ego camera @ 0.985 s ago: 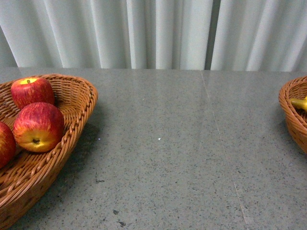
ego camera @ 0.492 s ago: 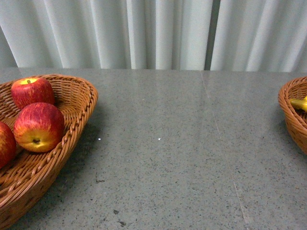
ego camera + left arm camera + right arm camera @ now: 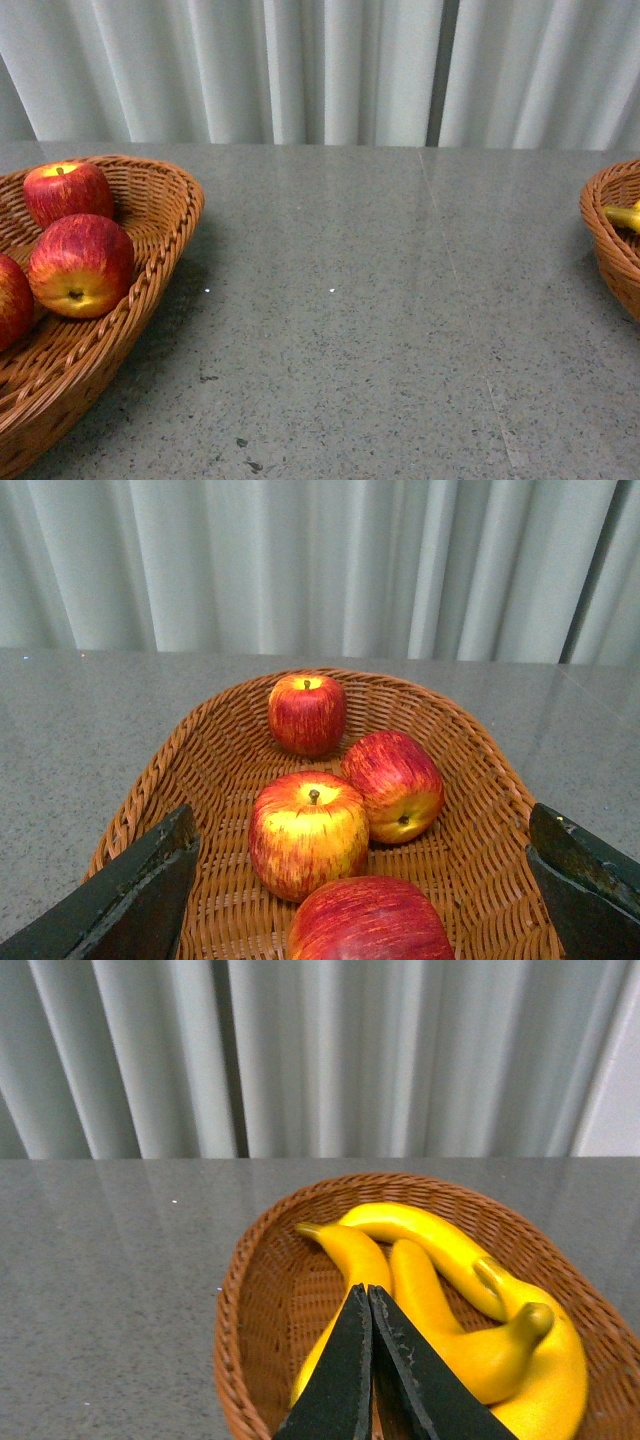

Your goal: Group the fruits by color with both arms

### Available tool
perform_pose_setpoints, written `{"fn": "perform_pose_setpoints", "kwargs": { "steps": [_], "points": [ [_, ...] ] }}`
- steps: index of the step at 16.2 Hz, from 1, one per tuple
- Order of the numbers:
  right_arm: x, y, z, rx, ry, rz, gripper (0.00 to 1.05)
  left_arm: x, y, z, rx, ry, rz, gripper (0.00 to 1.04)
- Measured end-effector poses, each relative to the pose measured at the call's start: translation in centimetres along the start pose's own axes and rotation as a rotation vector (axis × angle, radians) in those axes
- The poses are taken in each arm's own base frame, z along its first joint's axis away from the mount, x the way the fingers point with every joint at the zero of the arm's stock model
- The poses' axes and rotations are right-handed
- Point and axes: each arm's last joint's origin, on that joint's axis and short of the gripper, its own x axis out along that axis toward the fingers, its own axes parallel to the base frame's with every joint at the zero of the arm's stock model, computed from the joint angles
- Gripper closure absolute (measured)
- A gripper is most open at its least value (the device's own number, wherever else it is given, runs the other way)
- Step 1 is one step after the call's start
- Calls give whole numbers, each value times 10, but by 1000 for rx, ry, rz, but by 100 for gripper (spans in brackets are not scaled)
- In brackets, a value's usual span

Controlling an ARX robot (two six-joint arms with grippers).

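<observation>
The left gripper (image 3: 360, 880) is seen with its two fingers (image 3: 130, 900) spread wide apart, and nothing is held between them. It hangs over a brown woven basket (image 3: 200, 750). Four red apples are seen in this basket. One small apple (image 3: 306, 713) sits at the far end. A yellow-streaked apple (image 3: 308, 833) is in the middle, and it touches another apple (image 3: 395, 784) lying on its side. The fourth apple (image 3: 370, 920) is nearest the gripper and is partly cut off.

The right gripper (image 3: 366, 1360) is seen with its fingers pressed together, and nothing is held in it. It hangs over a second basket (image 3: 240, 1300), where yellow bananas (image 3: 440, 1250) are piled close together.

In the front view, the apple basket (image 3: 160, 240) is placed at the left of a gray table (image 3: 380, 300). The banana basket (image 3: 610, 250) is placed far off at the right. White curtains (image 3: 320, 70) are hung behind the table.
</observation>
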Motion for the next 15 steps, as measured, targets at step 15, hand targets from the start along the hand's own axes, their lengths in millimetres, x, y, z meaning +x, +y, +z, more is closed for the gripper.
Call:
{"fn": "perform_pose_setpoints", "kwargs": {
  "steps": [15],
  "points": [
    [-1,6,-29,-1,-11,13,103,0,0,0,0,0,0,7]
  ]
}}
